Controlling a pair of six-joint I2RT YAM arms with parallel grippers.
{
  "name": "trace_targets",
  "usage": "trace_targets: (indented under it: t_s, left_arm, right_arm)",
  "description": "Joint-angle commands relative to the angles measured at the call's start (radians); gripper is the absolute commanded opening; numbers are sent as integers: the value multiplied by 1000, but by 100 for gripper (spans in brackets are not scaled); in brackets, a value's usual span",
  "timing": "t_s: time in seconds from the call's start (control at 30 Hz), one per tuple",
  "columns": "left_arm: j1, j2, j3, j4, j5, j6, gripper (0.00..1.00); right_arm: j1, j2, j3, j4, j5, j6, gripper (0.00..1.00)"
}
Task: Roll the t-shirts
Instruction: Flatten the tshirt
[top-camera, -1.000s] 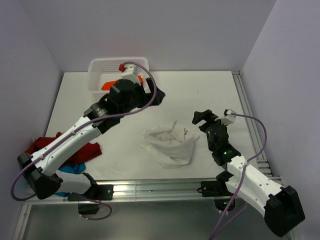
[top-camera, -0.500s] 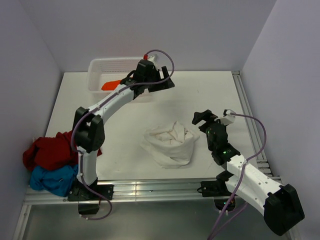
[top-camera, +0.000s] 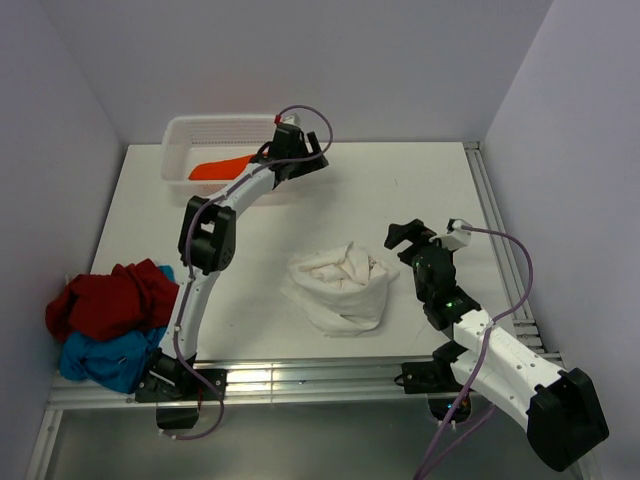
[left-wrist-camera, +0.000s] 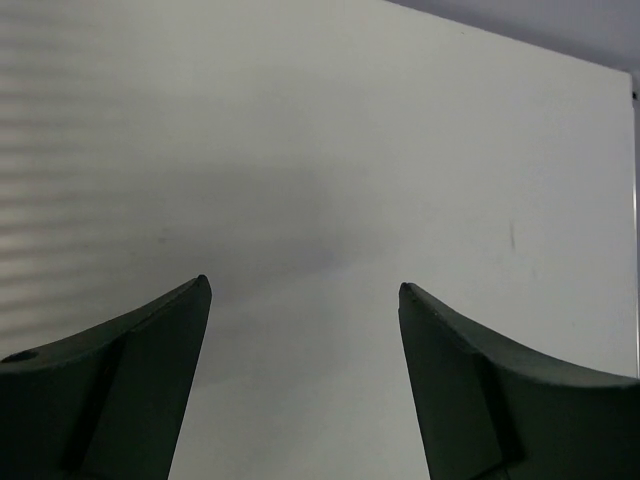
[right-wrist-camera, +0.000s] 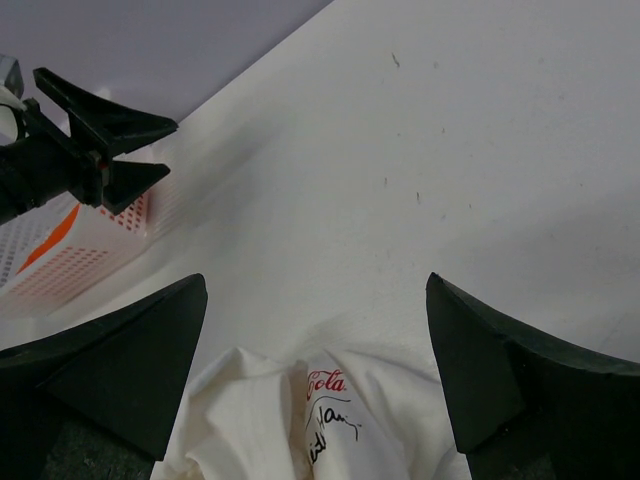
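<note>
white coca-cola tee (top-camera: 340, 285) crumpled mid-way across the desk (top-camera: 420, 180), both jaws empty.
i see right jaws wide just beside it; left jaws wide by the mesh basket (top-camera: 178, 140) with the orange tee (top-camera: 222, 168).

1. The left arm (top-camera: 204, 240) rises from its base at the lower left of the top view, bends at an elbow left of centre and stretches to the upper middle.
2. The left gripper (top-camera: 316, 160) at its end has its fingers spread wide, with nothing between them.
3. The right arm (top-camera: 482, 338) climbs from the lower right toward centre-right.
4. The right gripper (top-camera: 404, 236) points up-left, its fingers parted and empty.
</note>
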Motion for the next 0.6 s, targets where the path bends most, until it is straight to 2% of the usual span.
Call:
trace_targets:
  t_s: [0.0,0.03,0.13,0.27,0.4,0.47,0.57]
  left_arm:
    - [95,-41,4,-11,-148,-27,81]
    - [112,-61,-45,-14,-197,-38,82]
    - [182,-138,-157,32,-188,-38,82]
    - [216,-198,-150,23,-133,6,84]
    - [149,-285,-91,-23,-72,82,87]
    - [117,-331,-108,-42,-72,95,88]
    - [46,-451,-203,-72,-110,112,88]
  right_arm:
    - [-11,-7,6,17,13,7,97]
    - [-11,-7,6,19,12,9,97]
    - [-11,7,8,26,-4,7,97]
    - [-13,35,20,42,-39,-11,97]
    - [-13,61,34,81,-138,-88,98]
    - [-10,67,39,117,-247,-146,98]
    - [13,65,42,140,-313,-200,95]
